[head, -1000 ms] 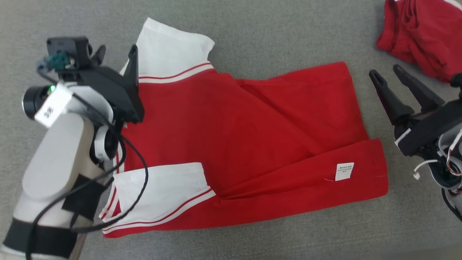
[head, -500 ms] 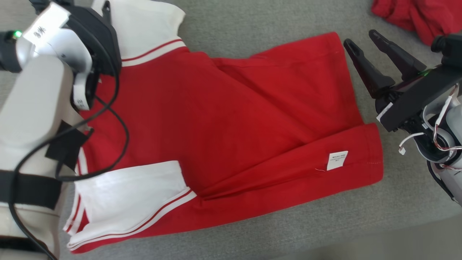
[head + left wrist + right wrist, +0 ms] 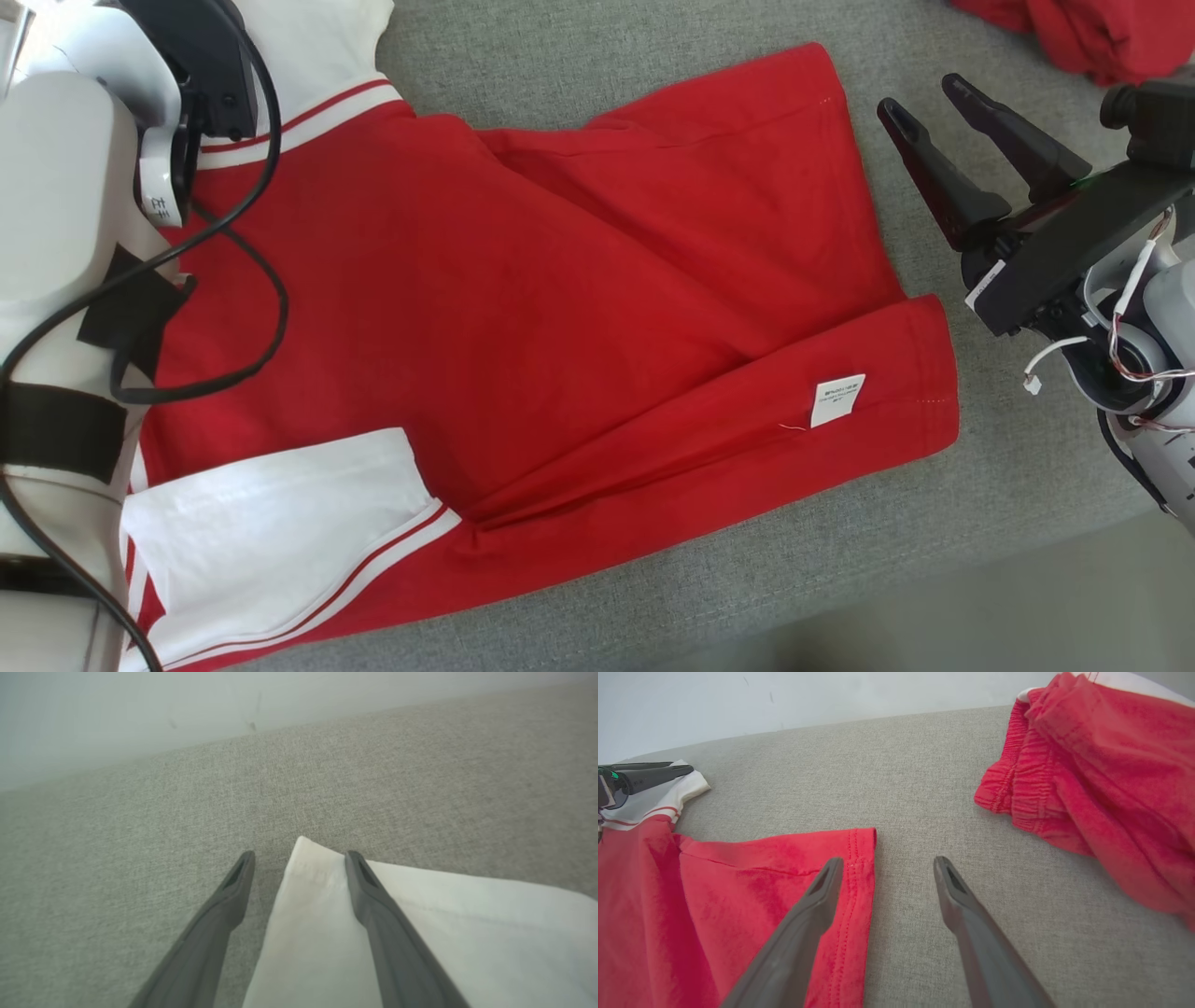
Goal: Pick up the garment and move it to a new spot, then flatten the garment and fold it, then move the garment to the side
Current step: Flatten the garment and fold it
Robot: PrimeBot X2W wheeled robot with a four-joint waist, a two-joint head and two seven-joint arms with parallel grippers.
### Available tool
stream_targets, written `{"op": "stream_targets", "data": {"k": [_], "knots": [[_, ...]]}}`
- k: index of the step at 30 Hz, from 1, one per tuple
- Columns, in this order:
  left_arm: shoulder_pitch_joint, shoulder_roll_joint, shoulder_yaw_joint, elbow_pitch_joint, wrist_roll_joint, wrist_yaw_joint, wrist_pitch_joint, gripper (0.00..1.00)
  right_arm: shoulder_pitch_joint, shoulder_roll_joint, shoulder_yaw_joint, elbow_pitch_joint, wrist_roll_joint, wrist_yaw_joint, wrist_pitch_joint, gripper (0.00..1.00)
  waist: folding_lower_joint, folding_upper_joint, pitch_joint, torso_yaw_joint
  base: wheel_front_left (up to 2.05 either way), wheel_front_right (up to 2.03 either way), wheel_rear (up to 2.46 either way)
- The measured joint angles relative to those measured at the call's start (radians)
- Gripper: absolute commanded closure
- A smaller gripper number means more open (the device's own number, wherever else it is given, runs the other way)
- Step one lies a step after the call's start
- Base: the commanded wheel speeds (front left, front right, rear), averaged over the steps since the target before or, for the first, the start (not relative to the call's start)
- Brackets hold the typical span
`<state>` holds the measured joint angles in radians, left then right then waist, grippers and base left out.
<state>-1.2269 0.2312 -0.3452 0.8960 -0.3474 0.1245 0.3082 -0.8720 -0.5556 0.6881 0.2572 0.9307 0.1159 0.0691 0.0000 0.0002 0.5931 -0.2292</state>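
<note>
Left gripper (image 3: 300, 856) gapes over the garment's (image 3: 560, 308) white sleeve corner (image 3: 317, 905), right gripper (image 3: 888, 860) gapes beside its hem (image 3: 859, 868), looks like fold prep.

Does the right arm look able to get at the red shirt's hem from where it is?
Probably yes. The right claw is open right beside the shirt hem, one finger over its edge, and nothing lies between them. The other red clothes sit off to the side.

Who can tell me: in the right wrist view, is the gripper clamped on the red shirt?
No, the right gripper is open, its fingers spread wide and pinching none of the red shirt.
</note>
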Motion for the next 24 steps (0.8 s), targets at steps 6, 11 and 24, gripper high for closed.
{"op": "stream_targets", "data": {"k": [6,11,24], "knots": [[-0.006,-0.027,-0.015,0.042,0.0,0.002,-0.021,0.72,0.0,0.0,0.003,0.021,0.0,0.0,-0.009,0.0,0.0,0.0,-0.006,0.006,0.0,0.0,0.0],[-0.014,-0.064,-0.022,0.074,-0.003,-0.007,-0.048,1.0,0.0,0.002,0.004,0.047,0.0,0.002,-0.017,0.0,0.0,0.0,-0.02,0.021,0.0,0.0,0.0],[-0.007,-0.145,0.008,0.068,-0.067,-0.073,-0.177,1.0,-0.021,-0.012,0.031,0.147,0.015,0.007,0.023,0.0,0.0,-0.0001,-0.062,0.097,0.0,0.0,0.0]]}}
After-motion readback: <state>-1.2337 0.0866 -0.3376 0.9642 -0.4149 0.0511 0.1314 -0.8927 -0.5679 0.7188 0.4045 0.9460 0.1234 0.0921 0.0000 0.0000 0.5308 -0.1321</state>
